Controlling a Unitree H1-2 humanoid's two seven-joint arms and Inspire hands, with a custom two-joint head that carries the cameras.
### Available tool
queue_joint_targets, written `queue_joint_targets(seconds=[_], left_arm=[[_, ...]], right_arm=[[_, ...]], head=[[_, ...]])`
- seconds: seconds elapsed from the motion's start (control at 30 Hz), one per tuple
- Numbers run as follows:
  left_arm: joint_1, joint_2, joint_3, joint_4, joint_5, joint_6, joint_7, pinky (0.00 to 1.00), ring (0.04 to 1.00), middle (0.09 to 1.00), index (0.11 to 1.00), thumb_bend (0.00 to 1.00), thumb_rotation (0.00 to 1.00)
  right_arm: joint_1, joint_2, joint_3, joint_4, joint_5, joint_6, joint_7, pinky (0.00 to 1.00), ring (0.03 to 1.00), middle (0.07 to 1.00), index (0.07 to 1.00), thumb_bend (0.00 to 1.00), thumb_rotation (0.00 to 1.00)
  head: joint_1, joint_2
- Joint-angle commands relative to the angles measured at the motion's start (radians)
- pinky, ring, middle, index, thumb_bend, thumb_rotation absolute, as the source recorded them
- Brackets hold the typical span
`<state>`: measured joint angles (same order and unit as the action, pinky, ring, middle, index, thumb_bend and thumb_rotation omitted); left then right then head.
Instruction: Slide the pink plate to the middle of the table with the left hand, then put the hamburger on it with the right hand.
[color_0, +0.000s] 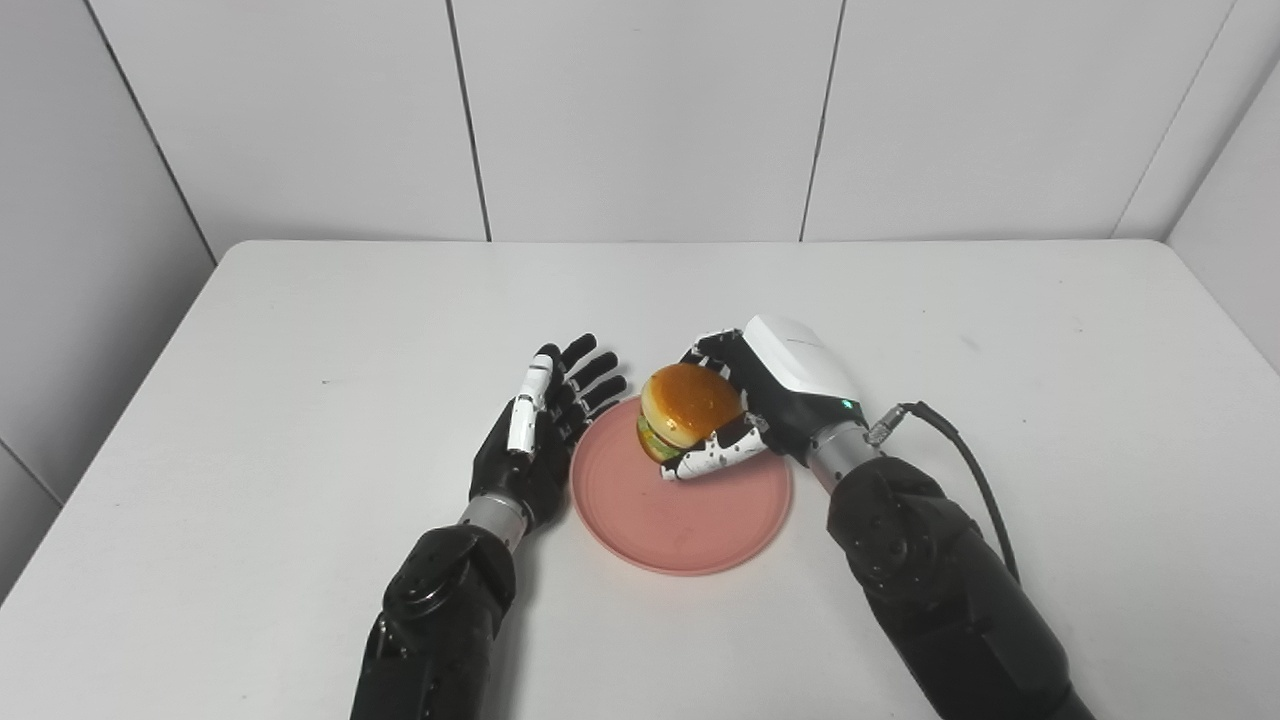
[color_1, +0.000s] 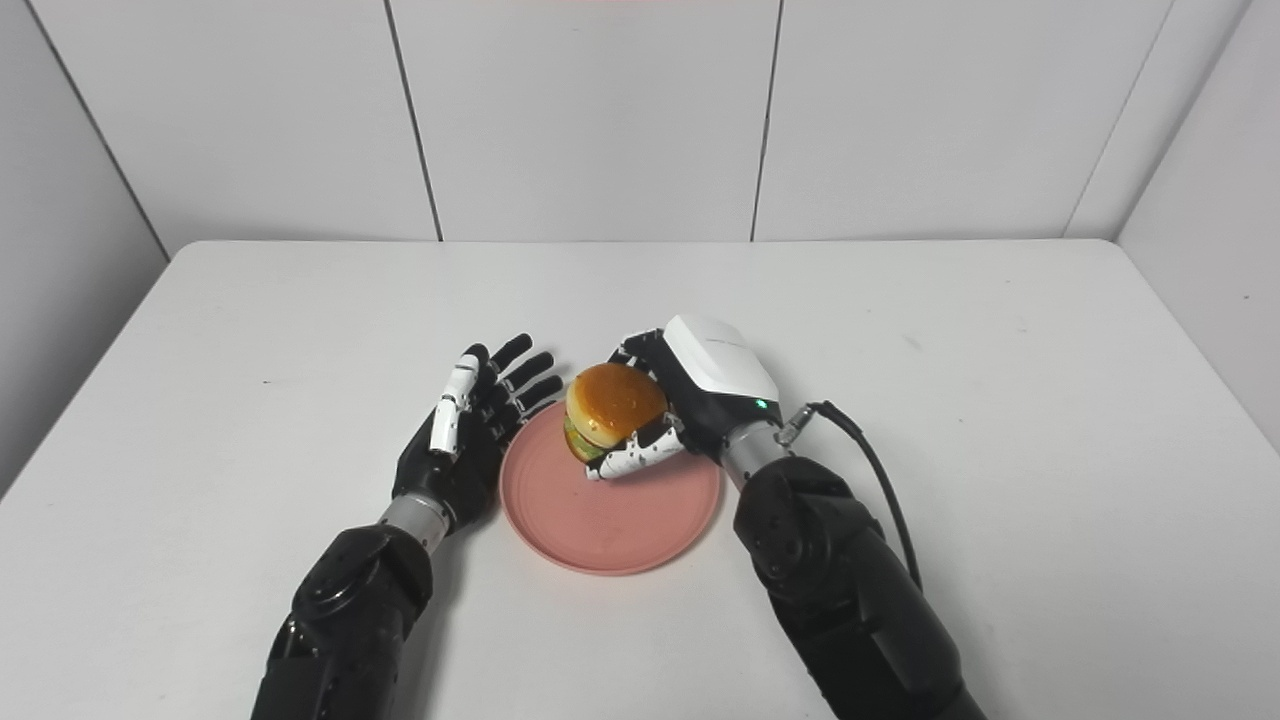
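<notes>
Over pink plate, right hand gripping hamburger (tilted), left hand spread empty beside rim

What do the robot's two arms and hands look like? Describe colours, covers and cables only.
Both arms are bulky matte black with silver metal wrist rings. The left hand is black with one white-segmented finger. The right hand has a glossy white back cover, a small green light and white speckled fingers. A black cable loops from its wrist.

Two side-by-side head cameras look down on one table.
</notes>
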<state>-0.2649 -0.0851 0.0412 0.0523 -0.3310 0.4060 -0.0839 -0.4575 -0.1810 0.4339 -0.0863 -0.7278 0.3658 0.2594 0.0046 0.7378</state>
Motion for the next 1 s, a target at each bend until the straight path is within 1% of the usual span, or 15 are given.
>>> queue_joint_targets(seconds=[0.0,0.2,0.4,0.77,0.9,0.93,0.97], left_arm=[[-0.029,-0.005,-0.001,-0.016,0.001,0.018,0.006,0.87,0.853,0.862,0.865,0.35,1.00],[-0.029,-0.005,-0.002,-0.021,0.008,0.024,0.012,0.86,0.855,0.862,0.862,0.35,1.00],[-0.030,-0.006,0.001,-0.021,0.003,0.024,0.008,0.85,0.854,0.863,0.864,0.34,1.00],[-0.032,-0.007,0.001,-0.029,0.004,0.032,0.011,0.84,0.852,0.861,0.863,0.34,1.00],[-0.034,-0.008,0.002,-0.026,0.002,0.030,0.010,0.85,0.854,0.862,0.863,0.34,1.00],[-0.034,-0.009,0.002,-0.026,0.002,0.030,0.011,0.85,0.854,0.862,0.863,0.34,1.00],[-0.034,-0.009,0.002,-0.025,0.002,0.031,0.011,0.85,0.852,0.861,0.863,0.34,1.00]], right_arm=[[-0.027,0.010,-0.004,-0.017,-0.003,-0.055,-0.028,0.20,0.287,0.376,0.484,0.52,0.13],[-0.011,0.006,0.011,-0.003,0.001,-0.065,-0.017,0.22,0.308,0.386,0.483,0.52,0.13],[-0.007,0.006,0.032,0.039,-0.015,-0.080,-0.027,0.23,0.325,0.413,0.484,0.52,0.13],[-0.005,0.001,0.051,0.070,-0.039,-0.090,-0.027,0.25,0.351,0.445,0.487,0.52,0.13],[-0.006,-0.002,0.060,0.064,-0.043,-0.092,-0.012,0.23,0.323,0.421,0.487,0.52,0.14],[-0.007,-0.006,0.065,0.061,-0.043,-0.098,-0.008,0.22,0.305,0.403,0.488,0.52,0.14],[-0.009,-0.010,0.069,0.060,-0.044,-0.106,-0.007,0.22,0.308,0.405,0.490,0.52,0.14]], head=[[0.001,0.002],[0.003,0.007],[0.002,0.013],[0.001,0.020],[0.003,0.020],[0.003,0.020],[0.003,0.020]])
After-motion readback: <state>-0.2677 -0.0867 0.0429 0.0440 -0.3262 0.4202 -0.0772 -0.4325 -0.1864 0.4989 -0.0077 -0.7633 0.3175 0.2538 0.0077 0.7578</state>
